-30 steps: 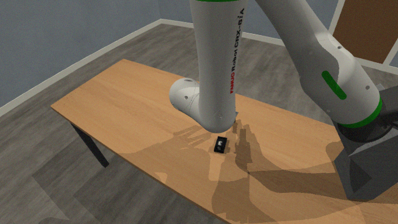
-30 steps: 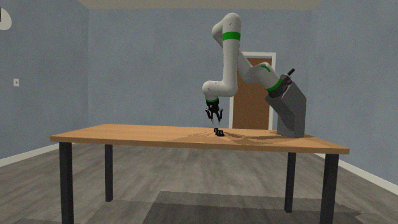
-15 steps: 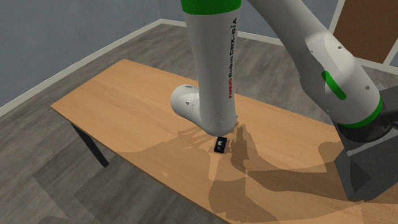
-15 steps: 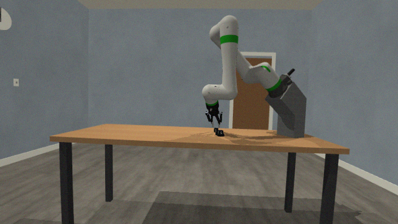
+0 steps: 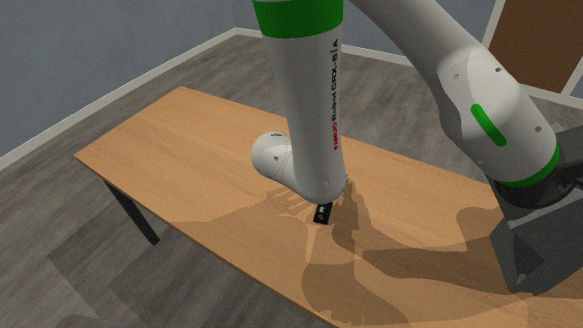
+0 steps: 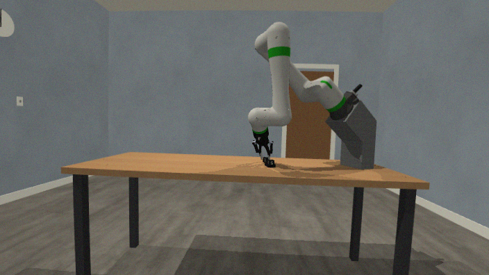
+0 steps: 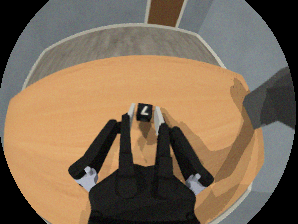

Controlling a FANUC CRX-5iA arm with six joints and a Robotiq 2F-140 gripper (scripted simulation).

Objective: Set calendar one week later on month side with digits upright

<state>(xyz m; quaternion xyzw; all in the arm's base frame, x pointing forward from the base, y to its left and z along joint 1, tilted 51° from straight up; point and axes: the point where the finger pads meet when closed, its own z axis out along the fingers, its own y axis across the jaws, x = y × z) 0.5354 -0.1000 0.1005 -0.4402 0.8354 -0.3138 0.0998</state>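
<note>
Black jaws stand partly open and hold nothing, their pale pads point(image 7: 159, 120) on either side of a black cube point(image 7: 144, 112) with a white mark on top. The small, dark calendar point(image 5: 322, 214) point(image 6: 270, 163) sits on the wooden surface point(image 5: 199, 166) point(image 6: 173, 163) point(image 7: 65, 110), below the wrist; I cannot tell how its cubes sit in the tray.

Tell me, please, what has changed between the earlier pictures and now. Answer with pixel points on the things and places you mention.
The gripper point(image 6: 265, 157) point(image 7: 144, 110) has moved down toward the table point(image 5: 186, 166) point(image 6: 173, 163) point(image 7: 75, 105), bringing its parted fingertips to either side of the small black cube marked with a light digit point(image 7: 144, 112). Nothing has visibly been taken hold of or let go. The black calendar pieces point(image 5: 323, 213) point(image 6: 270, 163) look unmoved.
</note>
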